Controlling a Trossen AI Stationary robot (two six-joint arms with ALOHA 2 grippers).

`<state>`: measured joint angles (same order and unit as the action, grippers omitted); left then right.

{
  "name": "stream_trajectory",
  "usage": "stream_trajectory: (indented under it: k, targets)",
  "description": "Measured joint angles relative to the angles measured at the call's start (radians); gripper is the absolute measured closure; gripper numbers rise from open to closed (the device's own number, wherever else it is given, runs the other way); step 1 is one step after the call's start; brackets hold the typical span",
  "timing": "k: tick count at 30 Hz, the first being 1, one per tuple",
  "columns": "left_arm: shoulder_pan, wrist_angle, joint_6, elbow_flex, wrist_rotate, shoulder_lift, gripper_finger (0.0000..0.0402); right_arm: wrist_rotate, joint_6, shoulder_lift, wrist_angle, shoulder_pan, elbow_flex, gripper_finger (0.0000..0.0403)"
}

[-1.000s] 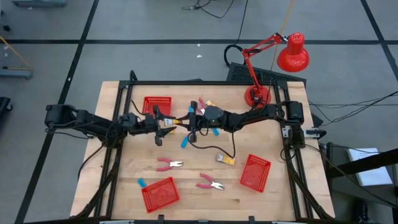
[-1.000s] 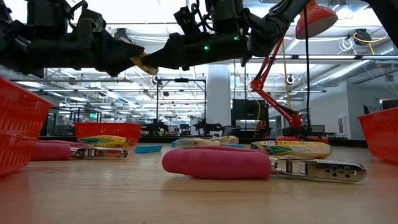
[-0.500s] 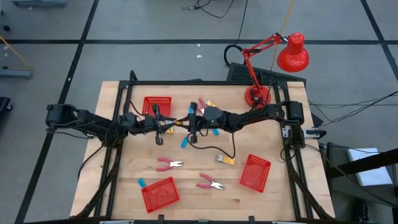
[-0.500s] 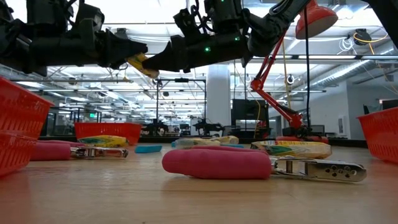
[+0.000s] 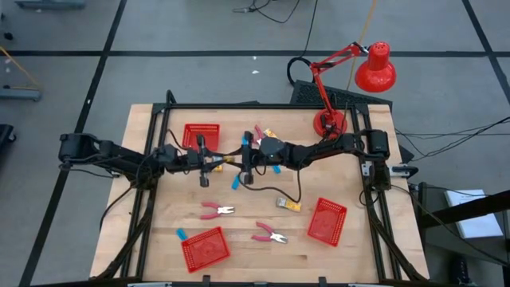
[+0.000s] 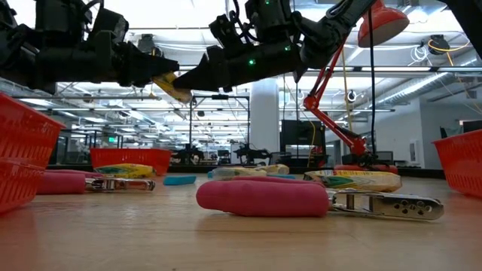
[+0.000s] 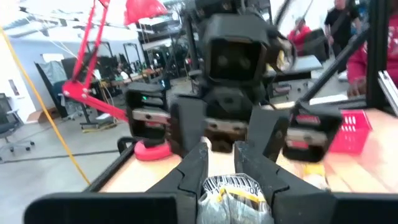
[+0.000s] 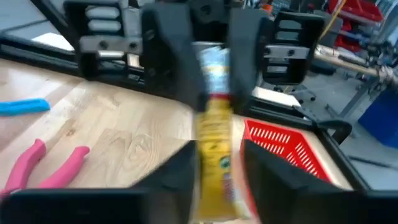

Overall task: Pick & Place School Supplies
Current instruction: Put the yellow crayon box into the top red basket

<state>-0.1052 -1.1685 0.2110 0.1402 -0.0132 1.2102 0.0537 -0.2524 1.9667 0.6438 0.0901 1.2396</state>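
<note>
Midair, left jaws (image 5: 213,159) clamp one yellow packet (image 6: 170,85) while right jaws open around it; release one side only once the other grips firmly.

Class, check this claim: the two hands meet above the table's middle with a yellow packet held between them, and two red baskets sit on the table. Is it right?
Not quite: the high view shows three red baskets, not two. The left hand and right hand do meet above the table with the yellow packet between them.

Legible text: none. Printing on the yellow-and-silver packet (image 8: 214,124) is present but blurred; no other labels or numbers readable.
</note>
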Motion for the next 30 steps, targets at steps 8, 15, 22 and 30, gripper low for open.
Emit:
stream_trajectory:
  k: [8,15,22,30]
  targets:
    - [-0.033,0.04,0.02,0.0,0.032,-0.014,0.0333,-0.056,0.003,-0.015,-0.105,0.001,0.0,0.0106]
    - [-0.134,0.271,0.047,0.0,0.074,-0.139,0.0333,-0.058,-0.014,-0.025,-0.213,-0.038,0.001,0.011]
    - [-0.246,0.645,0.067,0.0,0.177,-0.372,0.0333,-0.188,-0.078,-0.029,-0.269,-0.095,0.001,0.0125]
    - [-0.379,0.774,0.064,-0.036,0.227,-0.471,0.0333,-0.308,-0.1,-0.029,-0.319,-0.112,0.001,0.0126]
